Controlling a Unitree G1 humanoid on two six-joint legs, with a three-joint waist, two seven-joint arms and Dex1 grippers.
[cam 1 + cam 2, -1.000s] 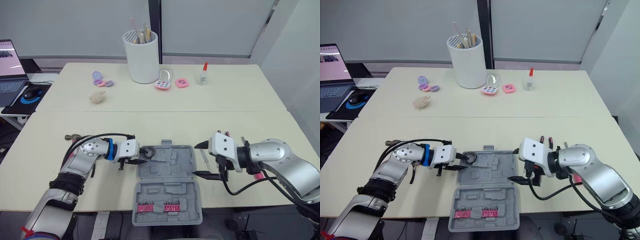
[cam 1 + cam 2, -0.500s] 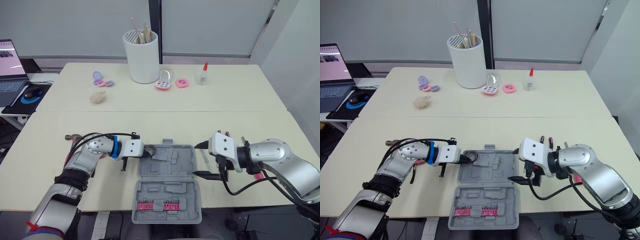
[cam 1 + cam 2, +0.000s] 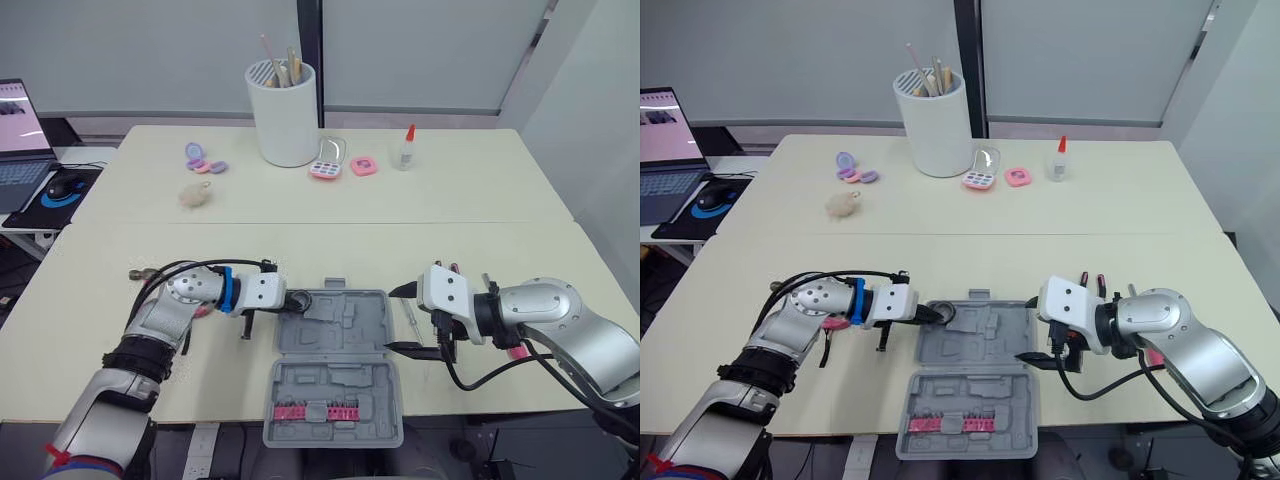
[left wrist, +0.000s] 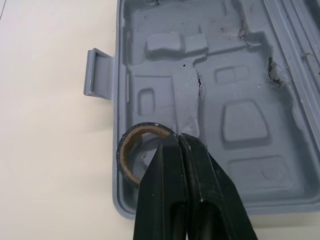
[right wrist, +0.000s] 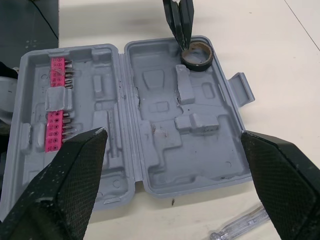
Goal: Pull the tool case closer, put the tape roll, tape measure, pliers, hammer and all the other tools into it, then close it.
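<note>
Head stereo fwd/down; wrist cams share case (image 5: 165, 150).

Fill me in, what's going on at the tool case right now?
The left gripper has its fingers shut beside the tape roll, which lies at the far left corner of the open tool case. The right gripper hangs open beside the case's right edge, holding nothing. A screwdriver lies on the table there, not yet packed.
</note>
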